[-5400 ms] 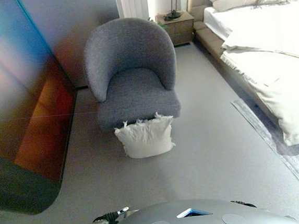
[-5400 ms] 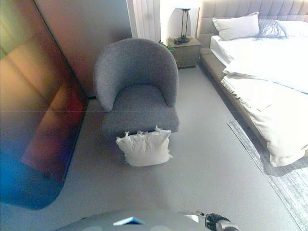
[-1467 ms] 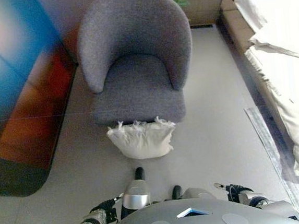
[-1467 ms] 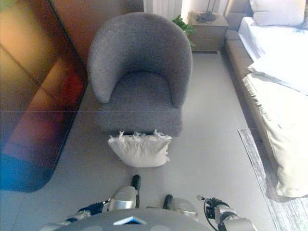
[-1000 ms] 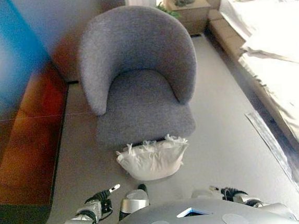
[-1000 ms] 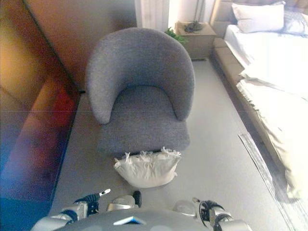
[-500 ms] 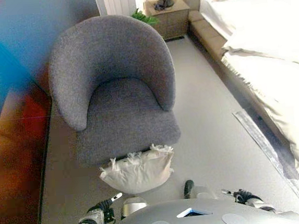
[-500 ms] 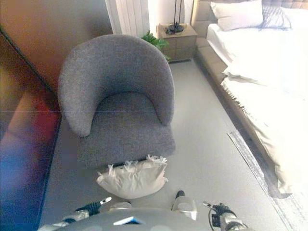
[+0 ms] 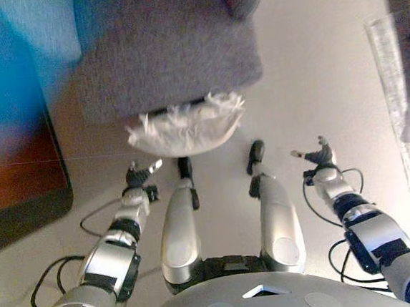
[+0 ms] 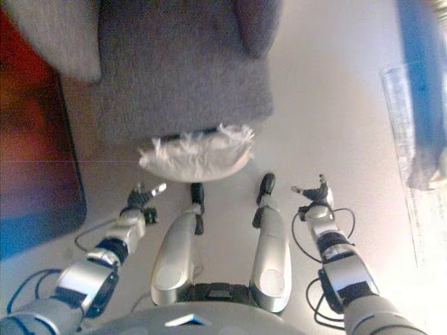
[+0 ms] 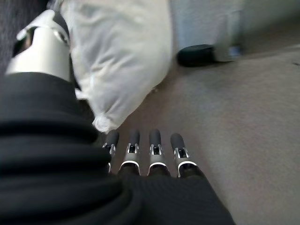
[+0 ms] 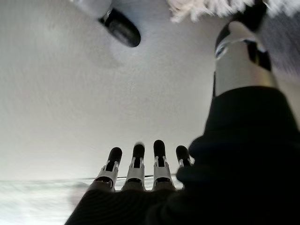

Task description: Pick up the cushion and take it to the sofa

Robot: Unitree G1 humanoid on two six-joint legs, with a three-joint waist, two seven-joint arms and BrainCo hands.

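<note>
1. We are at the reach step: the white fringed fabric cushion lies on the pale floor, leaning against the near front edge of the grey upholstered armchair, and nothing holds it yet.
2. Our left robot hand hangs low just near and left of the cushion's left corner; in its wrist view the fingers lie straight side by side and hold nothing, with the thumb up beside the cushion.
3. Our right robot hand hangs well to the right of the cushion, over bare floor; its fingers are likewise straight and empty.
4. We judge the next move to be bringing both hands inward and farther forward, one to each end of the cushion, then pressing in or curling round the soft fabric before lifting it onto the seat. The right hand has the longer way to go.
5. The head views show the whole layout: cushion, armchair front, both arms, and a strip of pale rug at the far right.
6. The left wrist view alone shows how close the cushion's corner sits to that hand, almost touching.
7. The right wrist view shows mostly floor, with only a bit of white fringe at one edge.
</note>
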